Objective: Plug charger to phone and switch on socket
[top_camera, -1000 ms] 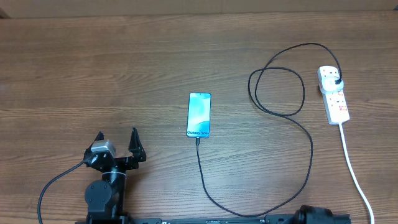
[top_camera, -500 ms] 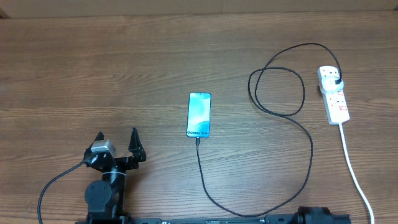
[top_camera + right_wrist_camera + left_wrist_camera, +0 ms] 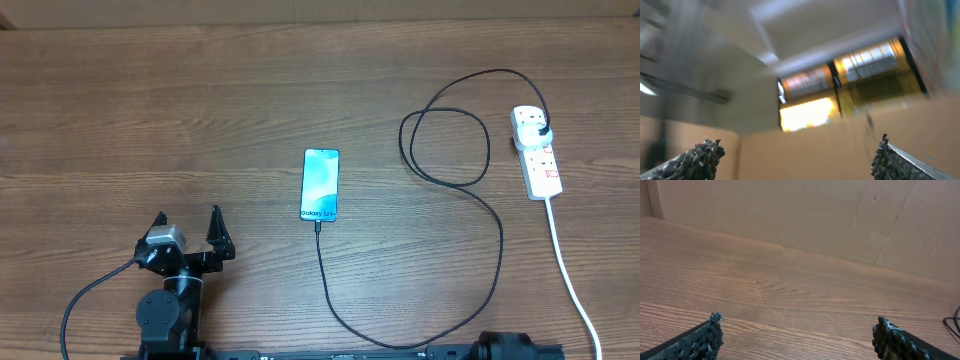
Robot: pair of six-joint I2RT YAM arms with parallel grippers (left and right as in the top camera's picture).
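Overhead view: the slim phone with the bright blue screen (image 3: 320, 185) lies flat near the middle of the brown wooden table (image 3: 150, 100). The left arm's black two-finger pincer (image 3: 188, 214) sits near the front edge. The phone is off to its right and a bit farther away, not touching it. This pincer is spread wide and has nothing in it.

The long thin black charger cable (image 3: 501, 250) has its small tip touching the near end of the phone. It curls round in loops to its white plug (image 3: 541, 132), which sits in the small white power strip with red marks (image 3: 537, 153), far to the right. A thicker white cord (image 3: 568, 270) runs from the strip toward the front. The switch is too small to read.

In the left wrist view, the bumpy black fingers (image 3: 700, 342) stand far apart over bare wood.

The right wrist view is blurry and looks up at lights. The right pincer (image 3: 795, 150) is spread wide too, with nothing in it.
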